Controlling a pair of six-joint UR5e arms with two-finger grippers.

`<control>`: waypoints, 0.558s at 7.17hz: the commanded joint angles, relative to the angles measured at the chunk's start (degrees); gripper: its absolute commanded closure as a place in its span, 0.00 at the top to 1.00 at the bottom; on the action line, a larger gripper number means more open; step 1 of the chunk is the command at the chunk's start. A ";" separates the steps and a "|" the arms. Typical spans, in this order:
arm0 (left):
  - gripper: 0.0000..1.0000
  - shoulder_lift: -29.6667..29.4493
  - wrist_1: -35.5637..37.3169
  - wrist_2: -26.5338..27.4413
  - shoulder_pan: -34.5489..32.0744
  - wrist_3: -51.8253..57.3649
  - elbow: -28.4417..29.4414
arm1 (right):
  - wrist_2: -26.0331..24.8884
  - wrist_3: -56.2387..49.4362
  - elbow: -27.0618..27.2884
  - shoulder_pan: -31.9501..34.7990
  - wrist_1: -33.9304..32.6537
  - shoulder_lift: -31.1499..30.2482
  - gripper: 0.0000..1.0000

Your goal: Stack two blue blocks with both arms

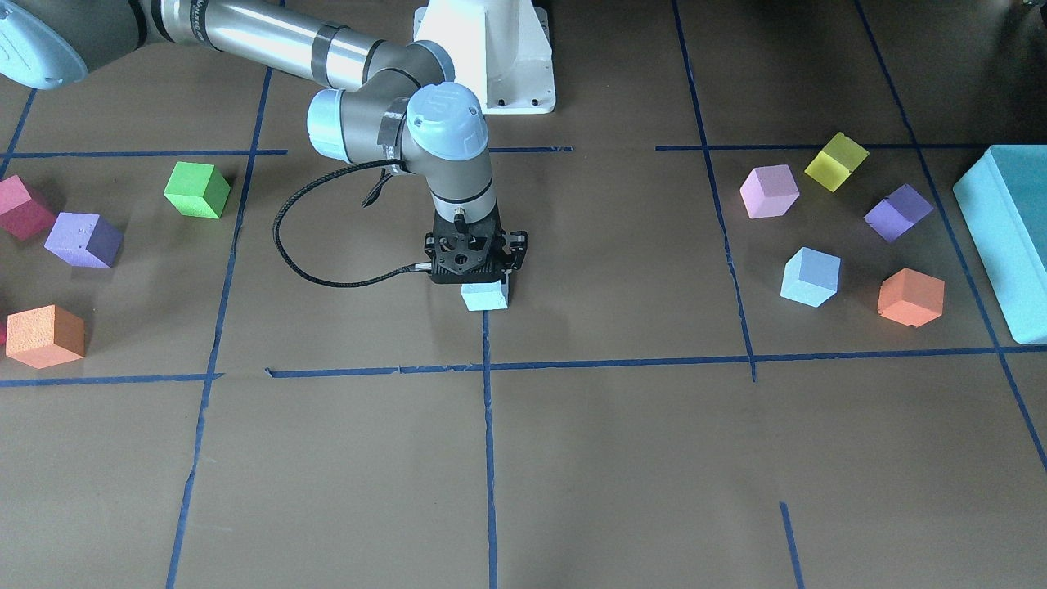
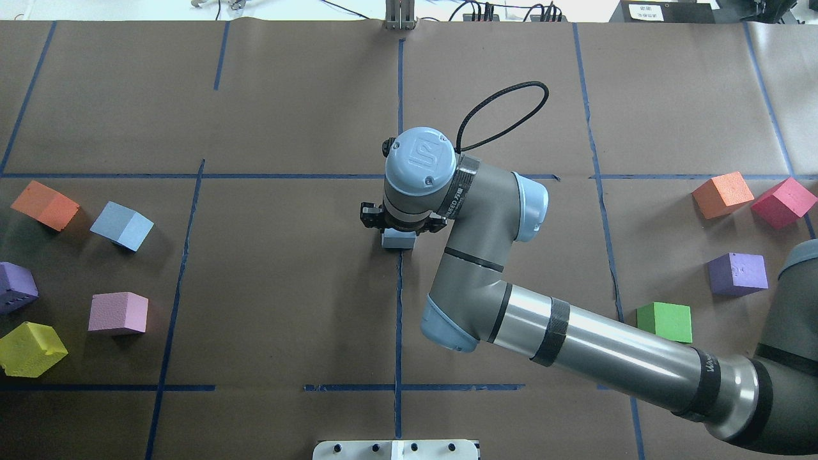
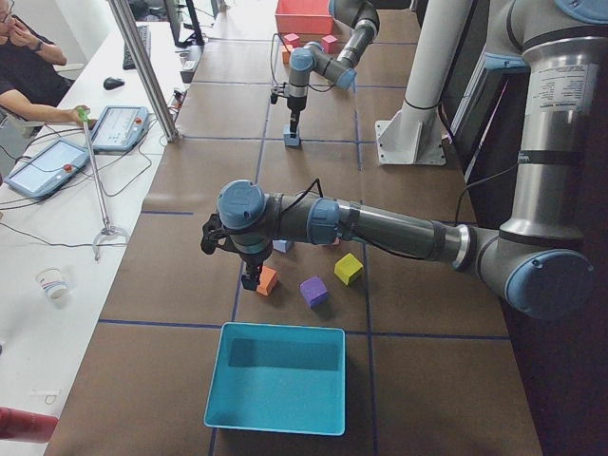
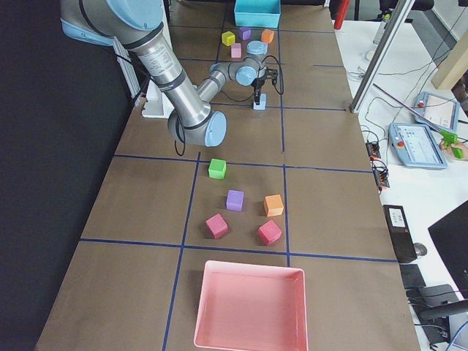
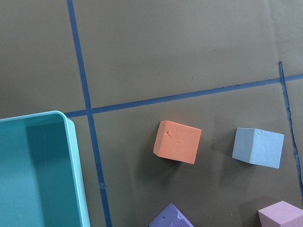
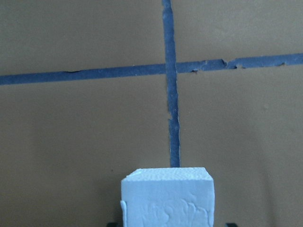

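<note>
Right gripper (image 1: pixel 483 285) straddled centre blue block (image 1: pixel 485 297), jaws opening: best seat it flat first. Left gripper (image 3: pixel 249 277) opening untellable; should square on second blue block (image 2: pixel 121 226), 9 o'clock overhead.

Right gripper (image 1: pixel 484 285) body hides most of 1 blue block (image 1: pixel 485 298).

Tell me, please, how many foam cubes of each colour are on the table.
pale blue foam cubes: 2
orange foam cubes: 2
purple foam cubes: 2
crimson foam cubes: 2
green foam cube: 1
yellow foam cube: 1
pink foam cube: 1
Total: 11
</note>
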 commanded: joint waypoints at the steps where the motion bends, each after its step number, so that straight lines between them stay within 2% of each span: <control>1: 1.00 -0.53 -1.69 0.29 4.60 -1.57 -0.72 | 1.57 -0.18 11.25 4.21 -6.91 -1.87 1.00; 2: 1.00 -2.10 -1.61 0.82 9.51 -1.31 -1.60 | 4.46 -0.18 19.34 8.16 -8.26 -6.32 1.00; 3: 1.00 -5.59 -1.52 0.91 13.22 -1.22 -0.92 | 8.58 -0.44 27.25 13.07 -8.10 -14.02 1.00; 4: 1.00 -7.19 -1.61 3.26 18.82 -1.31 0.22 | 12.71 -5.14 30.90 18.17 -8.10 -18.97 1.00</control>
